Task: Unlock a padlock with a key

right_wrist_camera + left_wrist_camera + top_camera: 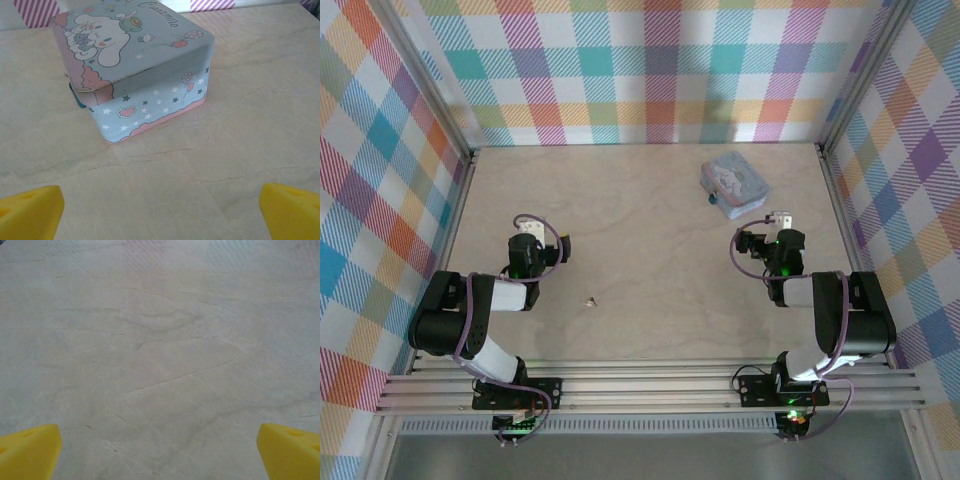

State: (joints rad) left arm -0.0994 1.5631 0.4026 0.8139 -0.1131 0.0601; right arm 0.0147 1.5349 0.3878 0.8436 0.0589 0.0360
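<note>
**Both arms parked, jaws wide, nothing picked up**

- Left gripper (160, 456): jaws apart and empty. Its wrist view has bare table (640, 330) below and the yellow tips (29, 452) at the frame's bottom corners. It sits left of centre, back from the near edge.
- Right gripper (160, 216): jaws apart and empty, aimed at the tin (142, 60). Reads as a rest pose that happens to face the work, not a reach.
- The tin stands toward the far right corner of the table, lid shut.
- Padlock (76, 96): a dark bluish bit at the tin's left side, apparently touching it. Probably hangs on the tin's clasp, which would explain why it sits off the wood.
- Key (590, 299): a pale speck on open table between the arms, nearer the left arm and closer to the near edge than the far one. It is well apart from the padlock, so the left arm looks best placed to fetch it.

Hard to make out:
- The padlock body is mostly hidden behind the tin's corner. Shackle, keyhole and facing cannot be told.
- The key's orientation is too small to read from above.
- Judged: task not begun.
</note>
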